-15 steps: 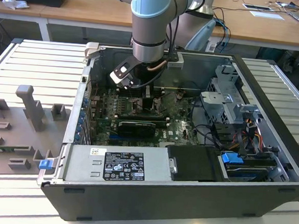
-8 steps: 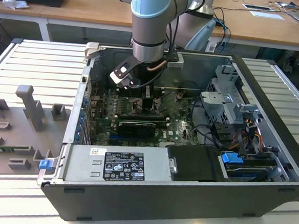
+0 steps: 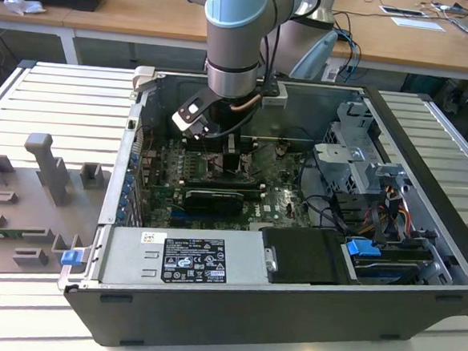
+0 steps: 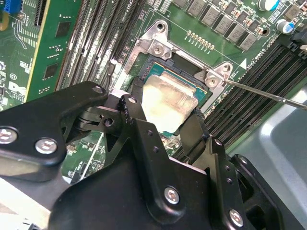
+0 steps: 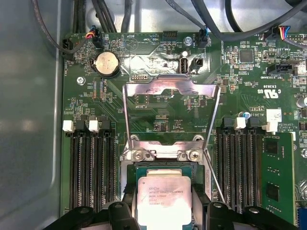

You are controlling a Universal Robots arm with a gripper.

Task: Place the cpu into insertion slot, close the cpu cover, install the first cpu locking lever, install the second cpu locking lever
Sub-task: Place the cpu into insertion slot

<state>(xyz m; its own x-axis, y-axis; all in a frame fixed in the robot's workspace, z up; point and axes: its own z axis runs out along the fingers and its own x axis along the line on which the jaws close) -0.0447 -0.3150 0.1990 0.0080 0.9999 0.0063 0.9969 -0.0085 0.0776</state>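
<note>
Our gripper (image 4: 163, 109) is closed on the cpu (image 4: 169, 96), with a finger (image 4: 135, 108) against each of two opposite edges. It holds the chip right over the slot (image 4: 165, 66); we cannot tell whether it is seated or just above. We judge the main risk to be here: if the chip is not square and flat to the slot, a corner could ride on the rim or press the contacts and bend them. Fingers opening unevenly could also drag it sideways. Further out, the cover (image 5: 170, 88) stands swung open and could drop onto the fingers if jarred. The thin levers (image 5: 125, 120) stand on either side of the slot, near enough to snag a finger. The memory slots (image 5: 91, 167) flanking the slot leave little room.
</note>
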